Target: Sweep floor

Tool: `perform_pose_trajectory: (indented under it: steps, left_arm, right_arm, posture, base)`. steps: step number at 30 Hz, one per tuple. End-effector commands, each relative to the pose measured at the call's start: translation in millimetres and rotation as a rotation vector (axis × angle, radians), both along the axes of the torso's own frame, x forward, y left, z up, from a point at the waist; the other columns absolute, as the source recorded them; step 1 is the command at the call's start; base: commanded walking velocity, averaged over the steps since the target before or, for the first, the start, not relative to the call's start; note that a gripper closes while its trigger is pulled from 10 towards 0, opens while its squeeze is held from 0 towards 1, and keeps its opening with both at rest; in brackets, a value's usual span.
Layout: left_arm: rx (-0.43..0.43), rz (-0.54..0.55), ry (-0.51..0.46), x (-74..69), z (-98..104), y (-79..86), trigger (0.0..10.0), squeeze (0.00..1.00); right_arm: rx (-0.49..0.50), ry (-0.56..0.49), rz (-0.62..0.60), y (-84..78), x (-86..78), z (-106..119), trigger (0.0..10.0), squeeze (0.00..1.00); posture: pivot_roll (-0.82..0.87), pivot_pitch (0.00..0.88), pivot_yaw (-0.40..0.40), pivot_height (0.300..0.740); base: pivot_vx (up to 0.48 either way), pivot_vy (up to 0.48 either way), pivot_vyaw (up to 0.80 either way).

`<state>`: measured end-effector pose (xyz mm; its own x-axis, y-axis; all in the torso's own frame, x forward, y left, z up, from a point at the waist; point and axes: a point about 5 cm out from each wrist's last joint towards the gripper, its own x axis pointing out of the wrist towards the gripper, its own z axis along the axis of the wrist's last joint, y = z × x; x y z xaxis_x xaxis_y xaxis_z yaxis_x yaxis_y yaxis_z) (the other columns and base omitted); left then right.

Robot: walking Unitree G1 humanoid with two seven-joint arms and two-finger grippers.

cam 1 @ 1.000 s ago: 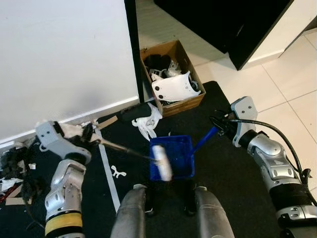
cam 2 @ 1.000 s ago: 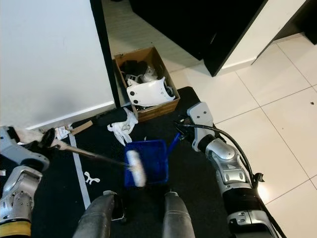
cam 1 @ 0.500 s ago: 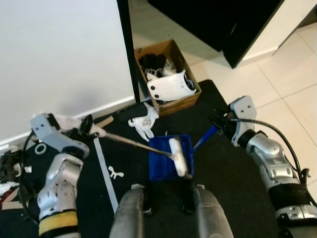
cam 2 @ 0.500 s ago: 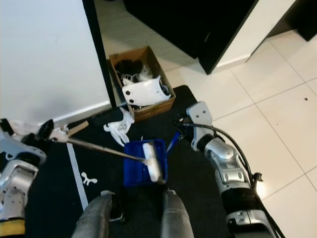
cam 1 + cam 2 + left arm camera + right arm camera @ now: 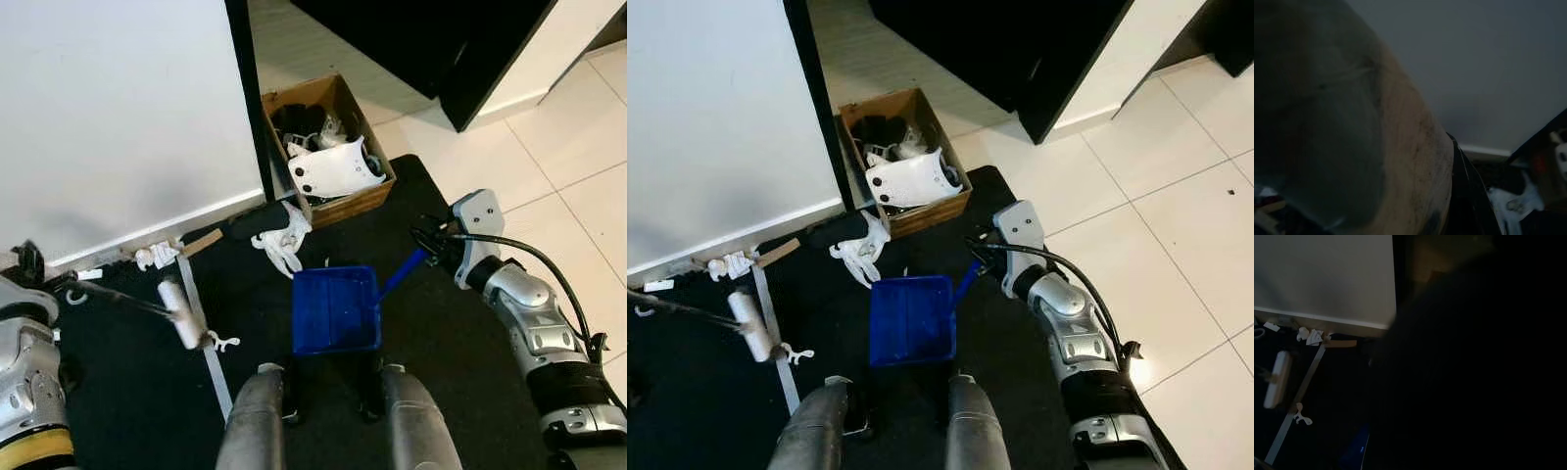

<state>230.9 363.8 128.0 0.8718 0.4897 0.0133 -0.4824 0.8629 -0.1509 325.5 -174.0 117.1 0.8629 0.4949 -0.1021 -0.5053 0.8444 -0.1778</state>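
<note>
A blue dustpan [image 5: 335,308] lies on the black mat just ahead of my feet. Its blue handle [image 5: 402,274] runs up into my right gripper [image 5: 432,252], which is shut on it. A brush with a white head [image 5: 180,313] is held just above the mat to the left of the pan, by a white tape line [image 5: 201,338]. Its thin handle [image 5: 108,294] leads to my left gripper [image 5: 37,276] at the picture's left edge, shut on it. Litter lies about: crumpled white paper [image 5: 282,237], a small white scrap [image 5: 157,257] and a white curl [image 5: 224,342]. The dark right wrist view shows the brush head [image 5: 1276,379].
An open cardboard box [image 5: 378,188] holding a white shell and black parts stands against the white wall [image 5: 118,108]. A black cabinet [image 5: 460,49] stands at the back right, with white tiles [image 5: 558,147] beyond the mat. My legs [image 5: 260,421] are at the bottom.
The brush head has swung from over the dustpan out to the left above the mat. My left arm pulled back to the left. The dustpan and right arm stayed put.
</note>
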Motion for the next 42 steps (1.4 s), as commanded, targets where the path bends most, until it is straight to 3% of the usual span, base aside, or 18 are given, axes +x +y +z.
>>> perform_pose_trajectory:
  steps: [1,6,17,23,29,33,38,42]
  left_arm:
    - [0.003,0.014,0.063,-8.1,-12,3.7,10.0,0.0]
    - [-0.065,-0.014,0.102,-5.6,-36,-9.5,10.0,0.0]
    - [-0.178,-0.118,0.115,7.2,-57,-41.1,10.0,0.0]
    - [-0.373,-0.211,0.064,19.4,-69,-68.5,10.0,0.0]
    - [-0.472,-0.273,0.003,26.6,-68,-82.9,10.0,0.0]
    - [-0.493,-0.295,-0.021,28.9,-65,-86.9,10.0,0.0]
    - [-0.49,-0.357,-0.116,32.5,-44,-90.5,10.0,0.0]
    - [-0.424,-0.373,-0.154,30.8,-27,-82.8,10.0,0.0]
  right_arm:
    - [0.011,0.029,-0.004,-2.8,-3.5,-7,10.0,0.0]
    - [0.009,0.029,-0.007,-3.8,-3.9,-7,10.0,0.0]
    - [0.007,0.027,-0.01,-4.9,-4.2,-6,10.0,0.0]
    - [0.004,0.022,-0.011,-6.0,-2.9,-5,10.0,0.0]
    - [0.002,0.019,-0.014,-7.7,-2.4,-3,10.0,0.0]
    - [0.001,0.018,-0.014,-8.1,-2.2,-3,10.0,0.0]
    - [0.002,0.019,-0.011,-7.6,-1.7,-3,10.0,0.0]
    - [0.004,0.02,-0.005,-5.2,-1.7,-4,10.0,0.0]
  posture:
    - [-0.06,0.346,-0.046,0.74]
    - [-0.07,0.346,-0.045,0.74]
    - [-0.08,0.342,-0.044,0.74]
    - [-0.09,0.335,-0.048,0.74]
    - [-0.09,0.328,-0.049,0.74]
    - [-0.09,0.326,-0.051,0.74]
    - [-0.08,0.324,-0.051,0.74]
    - [-0.08,0.324,-0.05,0.74]
  base:
    - [0.0,0.0,0.0]
    - [0.0,0.0,0.0]
    - [0.0,0.0,0.0]
    - [0.0,0.0,0.0]
    - [0.0,0.0,0.0]
    - [0.0,0.0,0.0]
    - [0.0,0.0,0.0]
    - [0.0,0.0,0.0]
